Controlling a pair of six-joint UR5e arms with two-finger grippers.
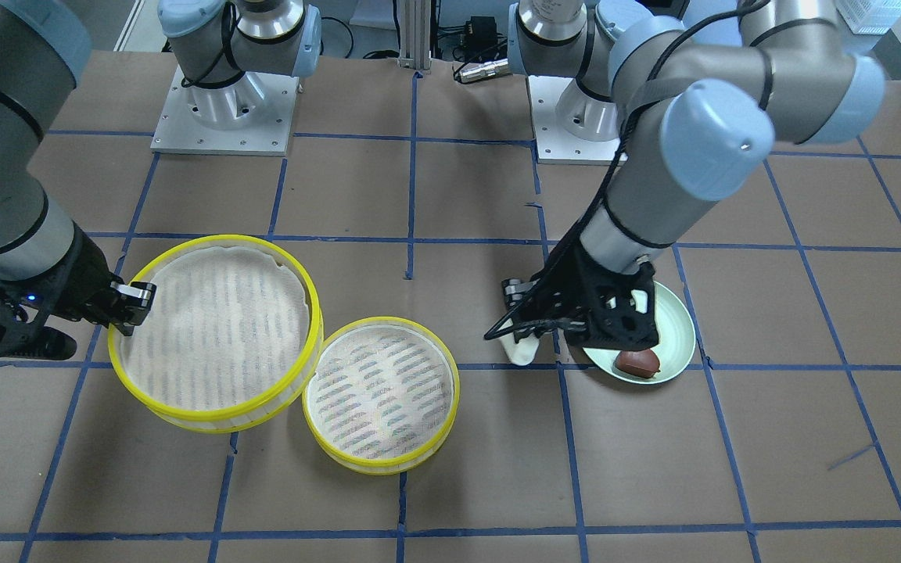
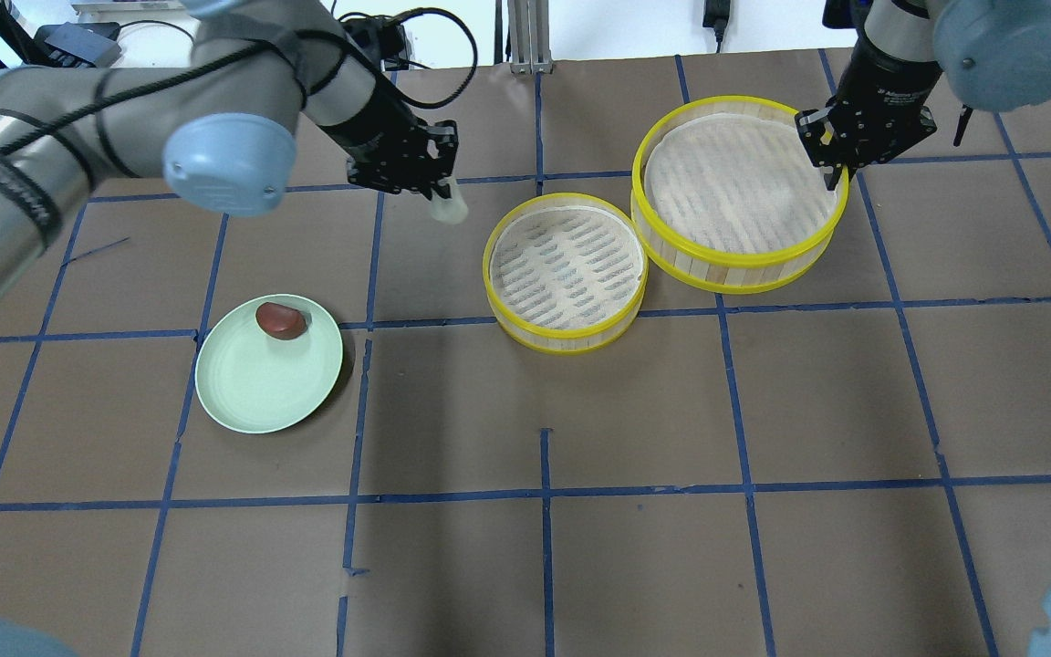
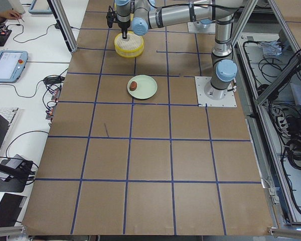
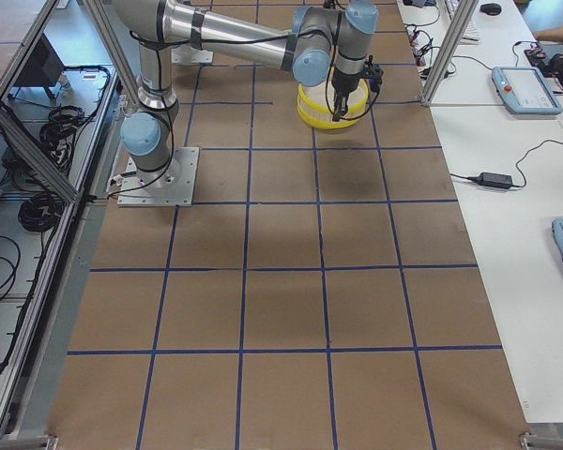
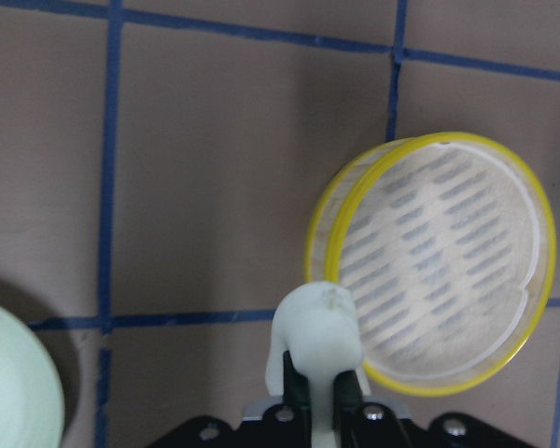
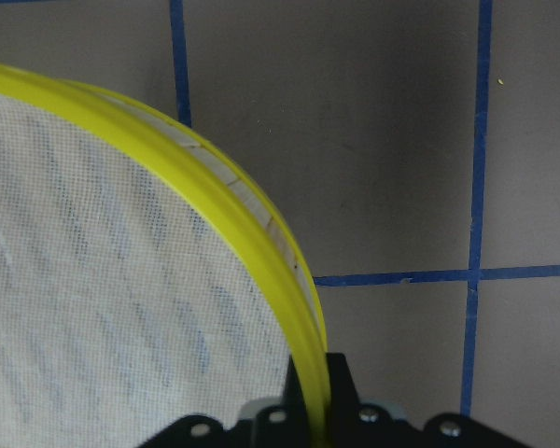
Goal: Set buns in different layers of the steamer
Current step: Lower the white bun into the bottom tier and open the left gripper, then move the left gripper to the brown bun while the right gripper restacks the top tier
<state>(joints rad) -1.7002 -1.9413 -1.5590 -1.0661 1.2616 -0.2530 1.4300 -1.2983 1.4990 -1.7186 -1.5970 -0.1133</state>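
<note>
Left fingers (image 2: 437, 181), overhead view: closed on the white bun (image 2: 449, 210), which they hold above the desk (image 2: 635, 411), between the pale green plate (image 2: 252, 388) and the steamer tiers. The reddish-brown bun (image 2: 281, 319) lies on the plate, near its far rim. Right fingers (image 2: 831, 170) pinch the yellow rim of the larger-looking tier (image 2: 735, 182). That tier's edge overlaps the second tier (image 2: 567, 269), which sits on the desk. Both tiers show striped cloth.

Front-facing view: the white bun (image 1: 519, 350) hangs below the left arm's black wrist assembly, just beside the plate. The reddish-brown bun (image 1: 638, 361) is at the plate's near rim.

Left wrist view: the white bun (image 5: 315, 331) is clamped between the two fingers. The second tier (image 5: 429, 261) lies beyond it to the right, and the plate's edge shows at lower left.

Right wrist view: one finger is inside the yellow rim (image 6: 261, 233) and one outside, both tight against it.

Side views: the grips are too small to judge.
</note>
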